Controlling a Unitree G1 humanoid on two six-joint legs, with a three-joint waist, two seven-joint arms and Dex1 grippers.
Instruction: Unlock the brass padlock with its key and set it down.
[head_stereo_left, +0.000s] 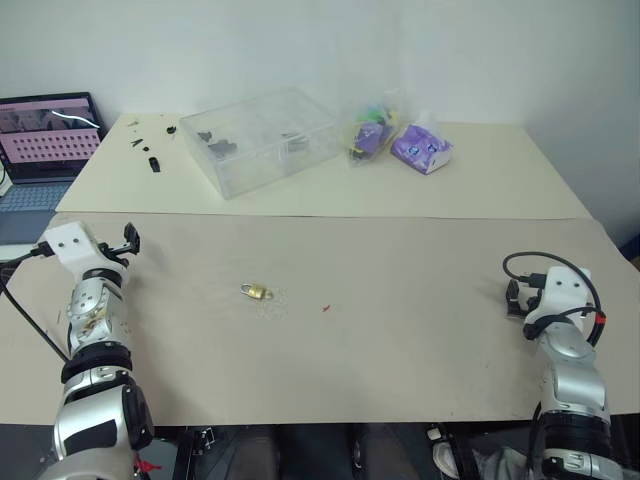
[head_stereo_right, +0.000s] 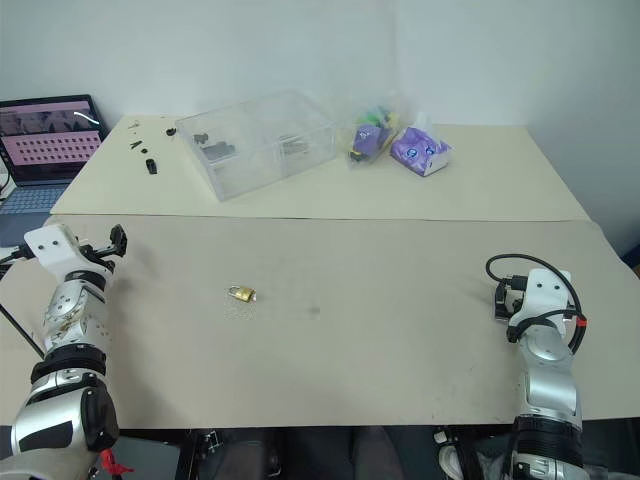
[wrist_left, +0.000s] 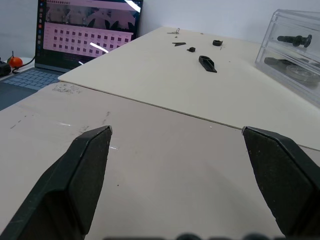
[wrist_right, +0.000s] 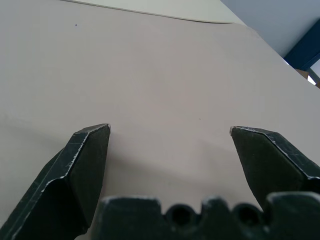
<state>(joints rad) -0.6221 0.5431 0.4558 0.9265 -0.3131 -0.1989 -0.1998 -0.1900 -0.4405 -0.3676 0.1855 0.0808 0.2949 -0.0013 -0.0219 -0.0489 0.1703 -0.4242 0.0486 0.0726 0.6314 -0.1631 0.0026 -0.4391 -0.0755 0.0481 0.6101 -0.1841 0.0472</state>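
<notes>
The brass padlock (head_stereo_left: 256, 291) is tiny and golden with a thin silvery shackle. It lies on the beige table (head_stereo_left: 400, 340), a little left of centre. The key is sticking out of the padlock's right end. My left gripper (wrist_left: 175, 134) hovers open over the table's left edge, far to the left of the padlock, its fingers (head_stereo_left: 130, 239) holding nothing. At the right edge my right gripper (wrist_right: 170, 131) is open and empty too, its black fingers (head_stereo_left: 513, 297) well away from the padlock.
A tiny red speck (head_stereo_left: 327, 308) lies right of the padlock. On the rear table stand a clear plastic box (head_stereo_left: 262, 140), purple packets (head_stereo_left: 420, 147) and small black parts (head_stereo_left: 150, 160). A laptop (head_stereo_left: 48, 135) sits at the far left.
</notes>
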